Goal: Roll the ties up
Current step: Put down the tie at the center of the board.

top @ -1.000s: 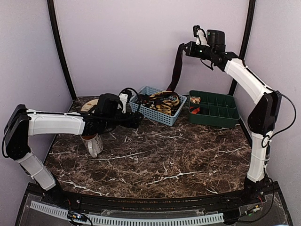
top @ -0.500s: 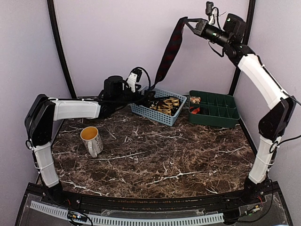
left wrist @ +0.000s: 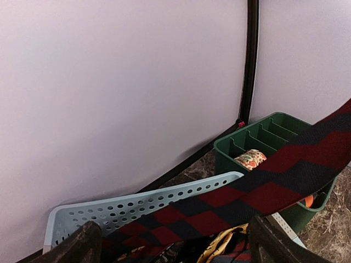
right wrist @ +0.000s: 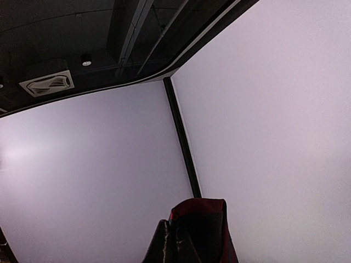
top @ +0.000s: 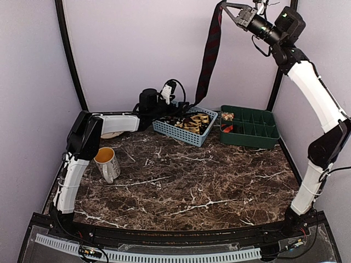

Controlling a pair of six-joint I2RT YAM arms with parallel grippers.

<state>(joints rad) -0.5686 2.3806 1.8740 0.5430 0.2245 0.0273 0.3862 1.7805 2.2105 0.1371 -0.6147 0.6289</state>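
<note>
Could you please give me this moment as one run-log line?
right gripper: shut on tie, held high | left gripper: open, by tie at basket | tie's lower end in basket

one mug [top: 108,163]; one basket [top: 184,136]; one tray [top: 249,141]; one checked tie [top: 210,52]

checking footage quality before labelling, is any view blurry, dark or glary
Top external: evenly lit and sharp, soft sheen on the marble table, no harsh shadows. Left wrist: checked tie in focus, the camera's own fingers dark and soft at the bottom edge. Right wrist: mostly bright wall, dark ceiling, the tie's held end underexposed.
</note>
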